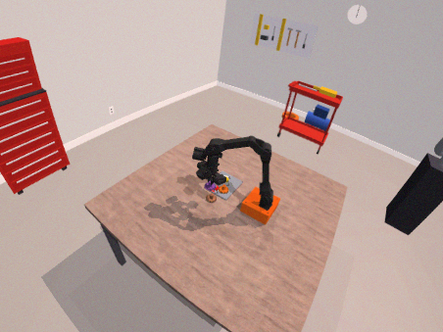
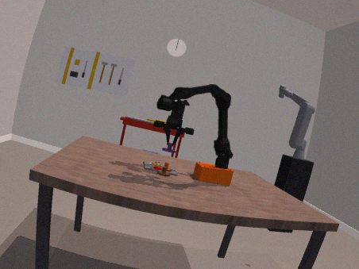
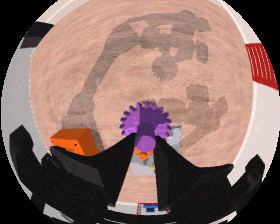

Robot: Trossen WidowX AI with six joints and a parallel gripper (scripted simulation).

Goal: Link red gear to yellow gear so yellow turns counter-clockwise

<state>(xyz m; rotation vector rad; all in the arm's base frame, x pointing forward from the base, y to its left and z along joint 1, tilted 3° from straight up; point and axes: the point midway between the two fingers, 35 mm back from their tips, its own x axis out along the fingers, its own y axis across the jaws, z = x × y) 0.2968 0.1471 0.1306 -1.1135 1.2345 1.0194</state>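
Note:
My gripper [image 2: 171,143] [image 3: 145,137] is shut on the knob of a purple gear [image 1: 210,186] [image 2: 168,149] [image 3: 145,119]. The gear hangs level, well above the table. The grey board [image 1: 236,182] [image 3: 175,142] lies below. An orange gear [image 1: 223,189] [image 3: 143,154] is on the board. The red gear [image 2: 159,167] and the yellow gear [image 1: 226,178] [image 2: 155,163] show only in small part. A brown gear [image 1: 211,199] [image 2: 163,174] stands on the table just off the board, its knob up. The pegs are hidden or too small to tell, and the purple gear covers part of the board in the wrist view.
The orange base box [image 1: 260,206] [image 2: 213,174] [image 3: 75,141] of the arm stands beside the board. The wooden table [image 1: 274,266] [image 2: 131,188] carries the arm's shadow. A red tool cabinet, a red cart and another grey arm stand away from the table.

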